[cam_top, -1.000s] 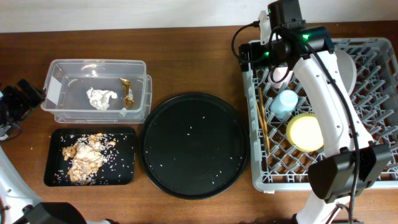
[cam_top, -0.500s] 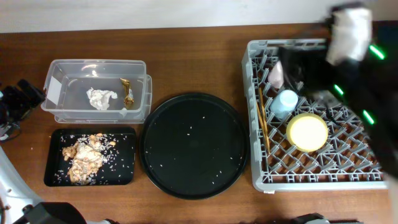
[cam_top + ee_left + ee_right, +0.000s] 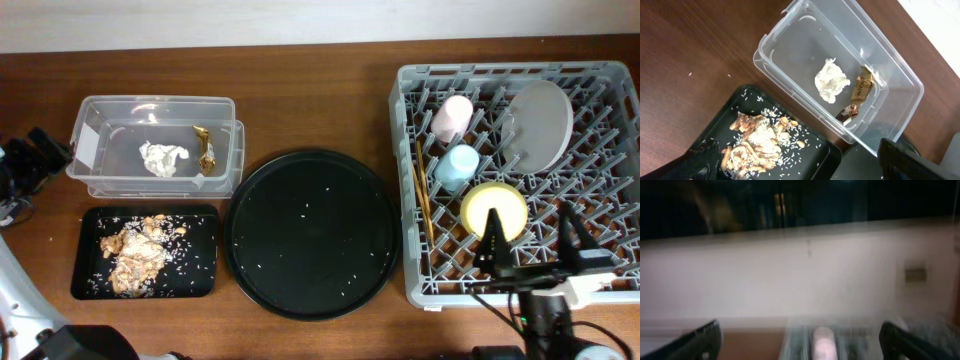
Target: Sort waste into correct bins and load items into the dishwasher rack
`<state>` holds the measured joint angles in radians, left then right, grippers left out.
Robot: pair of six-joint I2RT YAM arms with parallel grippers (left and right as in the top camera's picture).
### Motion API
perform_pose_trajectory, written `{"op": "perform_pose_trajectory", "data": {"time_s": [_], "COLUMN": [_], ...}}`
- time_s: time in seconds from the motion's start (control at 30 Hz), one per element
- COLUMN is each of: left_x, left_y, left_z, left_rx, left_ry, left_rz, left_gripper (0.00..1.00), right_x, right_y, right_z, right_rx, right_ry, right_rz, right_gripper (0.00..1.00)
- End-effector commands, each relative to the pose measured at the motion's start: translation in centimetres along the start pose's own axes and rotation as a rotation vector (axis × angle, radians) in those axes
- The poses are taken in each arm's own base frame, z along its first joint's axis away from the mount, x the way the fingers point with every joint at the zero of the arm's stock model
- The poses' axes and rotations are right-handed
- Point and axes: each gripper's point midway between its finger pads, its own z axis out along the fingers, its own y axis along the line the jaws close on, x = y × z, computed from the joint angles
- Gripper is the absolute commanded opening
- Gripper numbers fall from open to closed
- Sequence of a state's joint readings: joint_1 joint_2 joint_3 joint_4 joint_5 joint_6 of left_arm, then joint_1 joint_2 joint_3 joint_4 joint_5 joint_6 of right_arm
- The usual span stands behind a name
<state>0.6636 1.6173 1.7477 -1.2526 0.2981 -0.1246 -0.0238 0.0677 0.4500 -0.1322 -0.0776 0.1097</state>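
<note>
**Rack loaded, waste sorted**

The dishwasher rack (image 3: 600, 80) holds the pink cup (image 3: 451, 117), blue cup (image 3: 458, 166), yellow bowl (image 3: 494, 211), plate (image 3: 540, 125) (leaning on edge) and chopsticks (image 3: 423, 195). The tissue (image 3: 162, 157) and foil wrapper (image 3: 205, 147) lie in the clear tub (image 3: 95, 110). The food scraps (image 3: 135, 255) sit on the shallow black tray (image 3: 205, 280). The right gripper (image 3: 531, 235) hangs over the rack's near edge, jaws wide and empty. The left gripper (image 3: 42, 155), at the table's left edge, is likewise spread with nothing held.

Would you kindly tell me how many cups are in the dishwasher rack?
2. The pink cup lies near the far left corner of the dishwasher rack; the blue cup sits right beside it, by the yellow bowl. None appears hidden.
</note>
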Motion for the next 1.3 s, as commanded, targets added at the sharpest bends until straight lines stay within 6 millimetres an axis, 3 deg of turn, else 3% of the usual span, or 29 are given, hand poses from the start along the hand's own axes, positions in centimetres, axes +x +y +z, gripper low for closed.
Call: {"op": "perform_pose_trajectory", "data": {"time_s": [0.0, 0.13, 0.23, 0.37, 0.97, 1.07, 1.1, 1.17, 1.27], "left_x": [-0.2, -0.2, -0.2, -0.2, -0.2, 0.1, 0.5, 2.4, 5.8], "left_y": [-0.2, -0.2, -0.2, -0.2, -0.2, -1.5, -2.7, -8.0, -14.0], "left_z": [-0.8, -0.8, -0.8, -0.8, -0.8, -0.9, -1.0, -2.0, -4.4], "left_rx": [0.002, 0.002, 0.002, 0.002, 0.001, 0.014, 0.028, 0.101, 0.203], "left_ry": [-0.024, -0.024, -0.025, -0.024, -0.024, -0.023, -0.024, -0.027, -0.043], "left_rz": [0.003, 0.003, 0.003, 0.003, 0.003, 0.037, 0.067, 0.204, 0.371], "left_gripper": [1.00, 1.00, 1.00, 1.00, 1.00, 1.00, 1.00, 1.00, 1.00], "right_x": [4.9, 14.1, 18.7, 18.6, 18.6, 18.6, 18.6, 18.6, 18.6], "right_y": [-1.4, -2.5, -3.0, -2.1, -2.2, -2.2, -2.2, -2.2, -2.2], "right_z": [0.4, 0.6, -0.1, 0.0, 0.0, 0.0, 0.0, 0.0, 0.0], "right_rx": [0.041, 0.073, 0.088, 0.019, 0.022, 0.022, 0.022, 0.022, 0.022], "right_ry": [0.022, 0.207, 0.315, 0.318, 0.318, 0.318, 0.318, 0.318, 0.318], "right_rz": [0.088, 0.119, 0.116, -0.096, -0.096, -0.095, -0.095, -0.095, -0.095], "right_gripper": [0.98, 0.98, 0.98, 0.98, 0.98, 0.98, 0.98, 0.98, 0.98]}}
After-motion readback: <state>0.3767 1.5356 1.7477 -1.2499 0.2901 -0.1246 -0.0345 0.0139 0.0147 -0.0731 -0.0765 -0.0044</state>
